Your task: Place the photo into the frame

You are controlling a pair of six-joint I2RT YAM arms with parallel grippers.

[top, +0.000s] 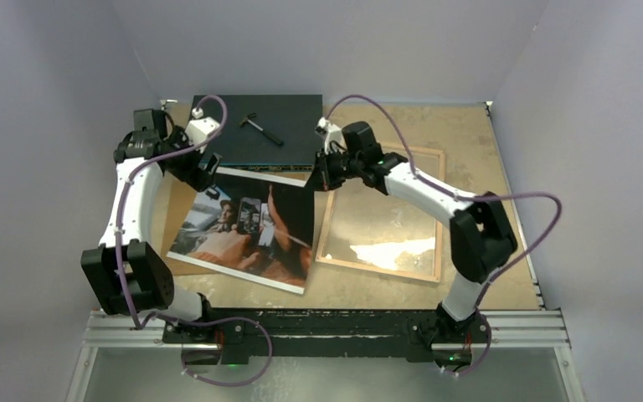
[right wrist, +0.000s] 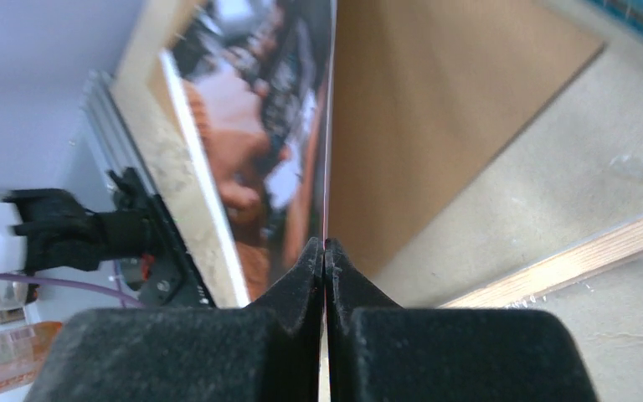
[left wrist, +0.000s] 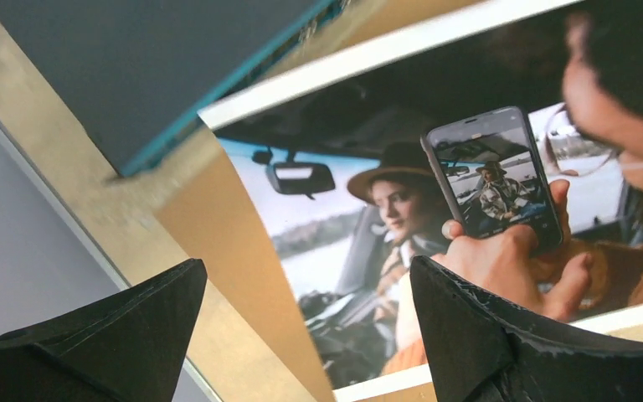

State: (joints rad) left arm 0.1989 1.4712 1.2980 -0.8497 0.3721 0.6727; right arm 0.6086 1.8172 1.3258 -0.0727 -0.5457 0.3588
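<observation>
The photo (top: pixel 243 230) lies face up and is not yet in the frame (top: pixel 378 270). The right claw (right wrist: pixel 325 251) is pressed together on one of its edges, lifting that edge off the brown backing board (right wrist: pixel 435 109) beneath. The frame rests flat on the tabletop (top: pixel 469 134) just right of that claw. The left claw (left wrist: pixel 306 285) hangs spread above the photo's opposite corner, holding nothing. The grasp looks done. Carrying the photo across, aligning it and lowering it in remain.

Robot lab cell: grey walls (top: pixel 318 42) beyond the left gripper (top: pixel 204 171), board table (top: pixel 486 134) beneath it, aluminium base rail (top: pixel 519 327) behind.
</observation>
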